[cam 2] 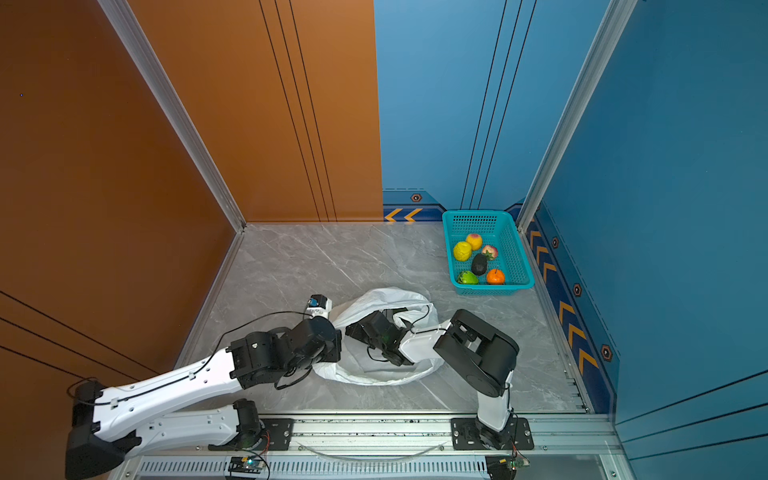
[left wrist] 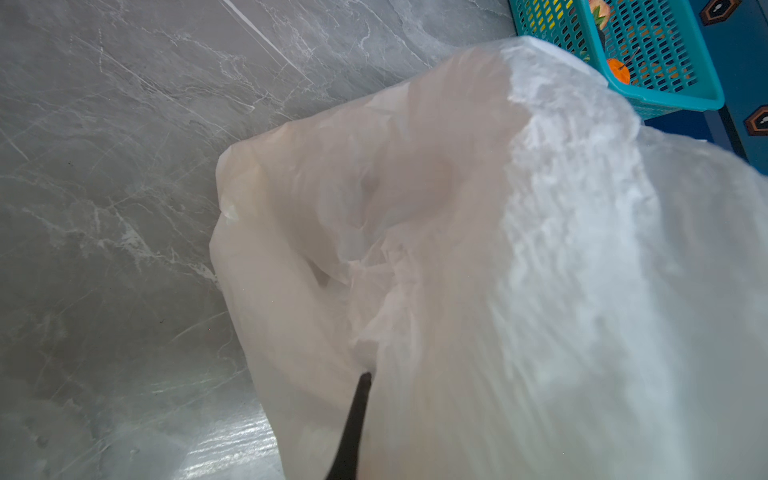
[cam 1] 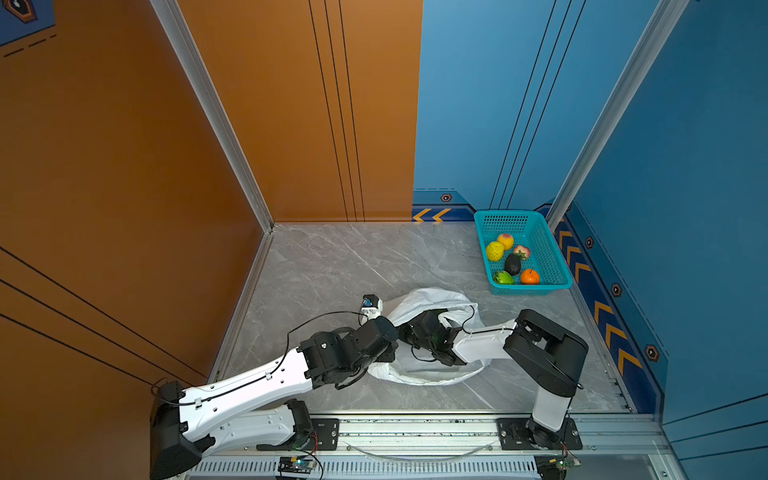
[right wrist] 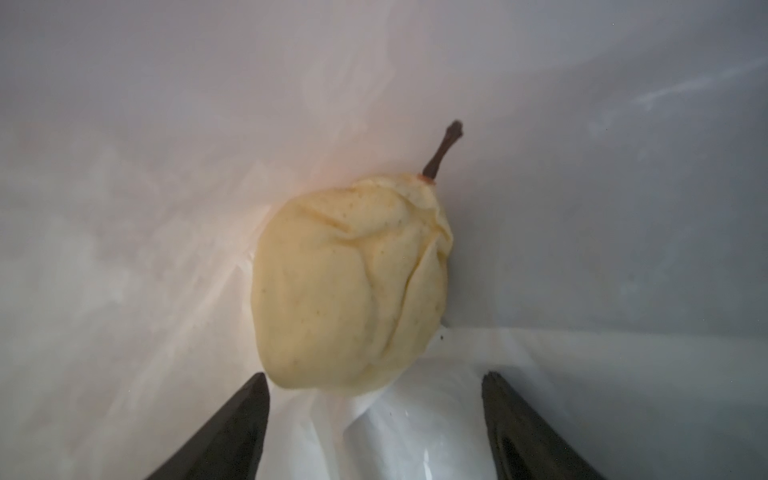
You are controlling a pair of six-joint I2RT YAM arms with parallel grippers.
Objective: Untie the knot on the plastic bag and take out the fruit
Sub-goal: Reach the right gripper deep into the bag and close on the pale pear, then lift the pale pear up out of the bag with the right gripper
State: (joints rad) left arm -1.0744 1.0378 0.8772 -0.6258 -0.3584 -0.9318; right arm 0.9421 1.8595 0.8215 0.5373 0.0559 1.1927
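The white plastic bag (cam 1: 432, 299) (cam 2: 386, 297) lies crumpled mid-table with its mouth open. No knot shows in any view. My left gripper (left wrist: 366, 379) is shut on a fold of the bag's edge (left wrist: 540, 249), and only one dark finger shows. My right gripper (right wrist: 376, 374) is inside the bag, open, its two fingers apart. Just ahead of them a cream-white pear-like fruit (right wrist: 353, 291) with a brown stem rests on the bag's inner wall (right wrist: 166, 166). The jaws do not touch it. In both top views the right wrist (cam 1: 432, 332) (cam 2: 382, 330) reaches into the bag's mouth.
A teal perforated basket (cam 1: 557, 257) (cam 2: 517, 257) (left wrist: 665, 95) stands at the back right corner and holds several fruits, among them yellow (cam 1: 494, 251), black (cam 1: 513, 264) and orange (cam 1: 530, 276). Walls close in on the left, back and right.
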